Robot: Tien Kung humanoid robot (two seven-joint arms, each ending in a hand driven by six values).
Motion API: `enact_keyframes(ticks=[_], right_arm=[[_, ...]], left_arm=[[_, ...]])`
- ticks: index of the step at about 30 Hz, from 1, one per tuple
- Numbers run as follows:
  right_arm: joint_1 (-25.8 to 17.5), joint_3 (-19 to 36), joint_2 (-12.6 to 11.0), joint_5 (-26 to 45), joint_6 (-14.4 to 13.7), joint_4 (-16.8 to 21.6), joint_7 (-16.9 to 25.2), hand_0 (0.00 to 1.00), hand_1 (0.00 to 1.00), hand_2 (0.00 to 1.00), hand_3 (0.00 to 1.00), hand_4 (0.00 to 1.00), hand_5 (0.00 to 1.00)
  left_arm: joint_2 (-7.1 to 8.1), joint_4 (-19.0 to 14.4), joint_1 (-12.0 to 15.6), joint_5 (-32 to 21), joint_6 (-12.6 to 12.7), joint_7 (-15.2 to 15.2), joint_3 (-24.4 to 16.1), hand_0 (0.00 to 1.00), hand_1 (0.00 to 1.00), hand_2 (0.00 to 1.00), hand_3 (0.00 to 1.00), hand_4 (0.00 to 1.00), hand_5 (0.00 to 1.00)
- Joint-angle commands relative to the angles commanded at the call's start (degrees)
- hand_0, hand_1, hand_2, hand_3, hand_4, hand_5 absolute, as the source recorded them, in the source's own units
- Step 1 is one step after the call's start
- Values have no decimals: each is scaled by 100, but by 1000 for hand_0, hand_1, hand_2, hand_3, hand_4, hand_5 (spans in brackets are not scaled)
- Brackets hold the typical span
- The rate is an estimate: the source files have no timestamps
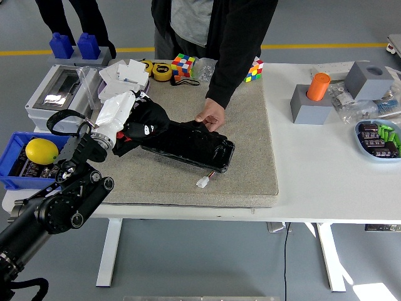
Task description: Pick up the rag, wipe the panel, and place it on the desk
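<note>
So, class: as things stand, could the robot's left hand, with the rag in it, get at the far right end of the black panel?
Probably yes. The left hand holds the rag at the panel's left end, and the panel's top looks free. Only the person's hand on its far edge sits close to that path.

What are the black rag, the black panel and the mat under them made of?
The rag looks like soft cloth: dull, crumpled, bunched in the left hand. The panel looks like hard plastic or glass, because it is flat and glossy. The mat looks like felt or carpet: beige, fuzzy, matte.
</note>
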Motion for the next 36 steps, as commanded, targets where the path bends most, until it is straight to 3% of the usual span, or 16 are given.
enact_keyframes(ticks=[10,25,36], right_arm=[[3,11,6,-1,3,-2,2,590,599,524,525,875,347],[3,-2,0,-2,3,-9,2,590,597,524,525,876,347],[9,-89,-24,33,3,11,2,590,598,524,525,876,347]], left_arm=[[-93,-565,60,-159,10,25,567,269,350,459,559,751,2],[-278,-725,-73,-440,-26,89,1800,267,346,458,559,753,2],[-437,-884,-139,-545,21,33,2119,265,343,452,560,753,2]])
